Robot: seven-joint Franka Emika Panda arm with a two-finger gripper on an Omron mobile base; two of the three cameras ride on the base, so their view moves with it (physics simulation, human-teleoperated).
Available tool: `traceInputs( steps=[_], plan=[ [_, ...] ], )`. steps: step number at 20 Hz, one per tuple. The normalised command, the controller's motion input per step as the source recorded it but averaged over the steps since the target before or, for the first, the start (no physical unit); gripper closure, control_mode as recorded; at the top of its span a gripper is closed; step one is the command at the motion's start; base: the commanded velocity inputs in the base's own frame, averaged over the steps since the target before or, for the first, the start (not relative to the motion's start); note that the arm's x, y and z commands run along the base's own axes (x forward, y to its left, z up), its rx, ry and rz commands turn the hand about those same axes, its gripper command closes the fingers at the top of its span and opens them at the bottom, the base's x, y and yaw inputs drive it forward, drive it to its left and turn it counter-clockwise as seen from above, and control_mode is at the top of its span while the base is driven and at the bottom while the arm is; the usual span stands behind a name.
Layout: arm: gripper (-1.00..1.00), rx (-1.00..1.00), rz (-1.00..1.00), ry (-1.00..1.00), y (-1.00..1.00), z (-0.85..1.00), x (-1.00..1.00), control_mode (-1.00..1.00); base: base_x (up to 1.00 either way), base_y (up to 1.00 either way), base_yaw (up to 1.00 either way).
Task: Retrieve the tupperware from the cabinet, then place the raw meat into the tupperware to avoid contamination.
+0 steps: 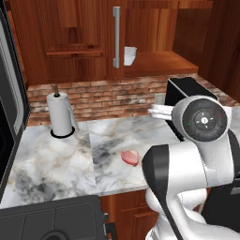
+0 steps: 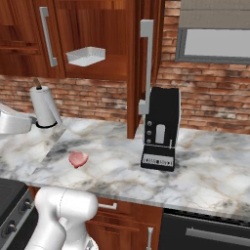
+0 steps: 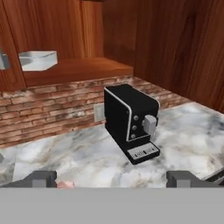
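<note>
Reddish-brown panelled wood cabinet [image 2: 97, 29] w/ long silver bar handles: door open. Small whitish translucent boxy plastic tupperware [image 2: 86, 55] sits on its lower shelf, above brick backsplash. Flat oval pink-red raw meat slab [image 2: 78, 158] lies on grey-veined white marble counter [image 2: 205, 176], below cabinet and well apart from tupperware. Glossy black boxy coffee machine [image 2: 160, 128] stands on counter just right of cabinet's open door. White paper-towel roll [image 2: 44, 105], upright cylinder, left under cabinet. Two-finger gripper [image 3: 111, 178]: jaws spread wide, holding nothing, over counter facing coffee machine.

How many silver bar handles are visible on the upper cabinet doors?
2. One handle is on the closed door at the left; the other handle is on the open door, beside the coffee machine. Others may be out of frame.
</note>
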Motion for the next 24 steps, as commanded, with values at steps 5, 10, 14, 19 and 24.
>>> traceInputs(
  steps=[5,10,14,19,24],
  plan=[
    [-1.00,0.10,0.15,-0.19,0.21,0.16,-0.05,-1.00,0.00,0.00,0.00],
    [-1.00,0.00,0.06,-0.20,0.17,0.28,-0.15,-1.00,0.00,0.00,0.00],
    [-1.00,0.00,0.02,-0.19,0.14,0.31,-0.11,-1.00,0.00,0.00,0.00],
    [-1.00,-0.05,0.00,-0.15,0.01,0.38,-0.17,-1.00,0.00,0.00,0.00],
    [-1.00,-0.08,0.00,-0.12,0.00,0.32,-0.10,-1.00,0.00,0.00,0.00]
  ],
)
